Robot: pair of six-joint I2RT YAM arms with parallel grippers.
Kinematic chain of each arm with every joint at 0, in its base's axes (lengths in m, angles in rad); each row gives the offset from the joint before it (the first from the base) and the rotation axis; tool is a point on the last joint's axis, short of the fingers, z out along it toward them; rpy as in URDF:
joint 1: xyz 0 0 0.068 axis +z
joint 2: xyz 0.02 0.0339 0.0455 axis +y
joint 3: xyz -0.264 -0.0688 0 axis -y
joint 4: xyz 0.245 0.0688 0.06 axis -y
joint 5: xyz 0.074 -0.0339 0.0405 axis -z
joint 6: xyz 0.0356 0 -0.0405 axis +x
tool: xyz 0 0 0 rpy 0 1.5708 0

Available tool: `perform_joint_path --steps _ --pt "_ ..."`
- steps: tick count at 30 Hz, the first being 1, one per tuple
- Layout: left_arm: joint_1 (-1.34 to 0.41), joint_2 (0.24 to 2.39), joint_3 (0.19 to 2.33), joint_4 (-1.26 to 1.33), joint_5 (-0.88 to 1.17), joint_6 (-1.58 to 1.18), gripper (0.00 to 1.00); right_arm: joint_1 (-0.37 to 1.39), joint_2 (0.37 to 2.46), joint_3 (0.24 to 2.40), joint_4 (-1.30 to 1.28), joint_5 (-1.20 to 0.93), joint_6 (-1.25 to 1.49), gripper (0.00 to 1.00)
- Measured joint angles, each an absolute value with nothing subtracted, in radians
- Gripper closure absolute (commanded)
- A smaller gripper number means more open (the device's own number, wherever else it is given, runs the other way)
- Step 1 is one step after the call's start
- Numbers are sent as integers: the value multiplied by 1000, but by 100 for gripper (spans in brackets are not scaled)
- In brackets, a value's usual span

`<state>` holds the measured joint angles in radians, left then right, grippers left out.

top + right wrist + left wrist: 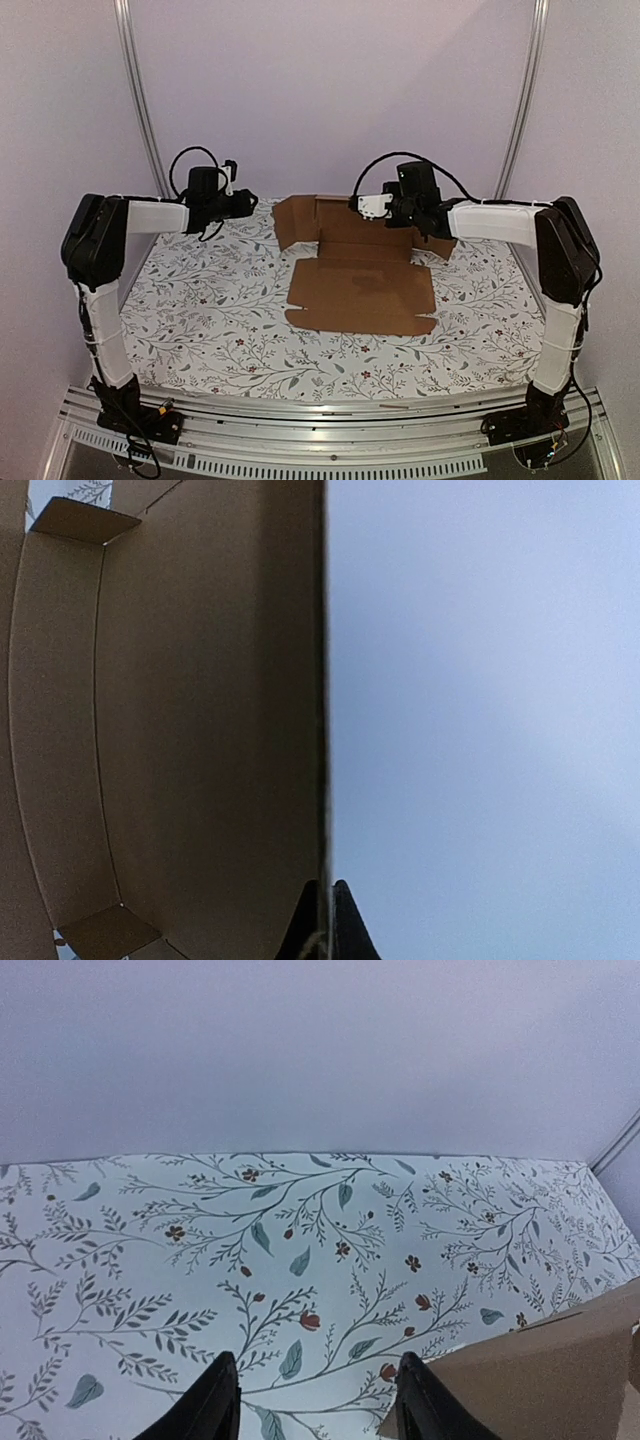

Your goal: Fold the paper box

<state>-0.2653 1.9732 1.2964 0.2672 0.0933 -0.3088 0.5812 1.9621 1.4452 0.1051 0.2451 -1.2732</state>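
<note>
The paper box [360, 290] is a brown cardboard sheet lying on the floral cloth, its front panel flat and its rear panel and left flap standing up. My right gripper [362, 204] is at the rear panel's top edge. In the right wrist view that thin edge runs straight down between the fingers of the right gripper [327, 920], which is shut on it, with the box's inner face [200, 730] to the left. My left gripper [250, 203] hovers just left of the raised flap. In the left wrist view the left gripper [318, 1400] is open over bare cloth, a cardboard corner [540, 1380] beside its right finger.
The floral tablecloth [200, 310] covers the table. Lilac walls close in on three sides, with slanted metal poles [140, 100] at the back left and back right. An aluminium rail [330, 420] runs along the near edge between the arm bases.
</note>
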Motion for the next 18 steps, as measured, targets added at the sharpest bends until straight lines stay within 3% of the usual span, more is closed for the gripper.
perform_joint_path --steps 3,6,18 --pt "-271 2144 1540 174 179 -249 48 580 1978 1474 83 219 -1278 100" --pt "-280 2223 1649 120 272 -184 48 577 1996 1506 58 193 -1281 100" --pt "-373 2151 1491 73 545 19 42 569 2011 1579 -60 144 -1250 100"
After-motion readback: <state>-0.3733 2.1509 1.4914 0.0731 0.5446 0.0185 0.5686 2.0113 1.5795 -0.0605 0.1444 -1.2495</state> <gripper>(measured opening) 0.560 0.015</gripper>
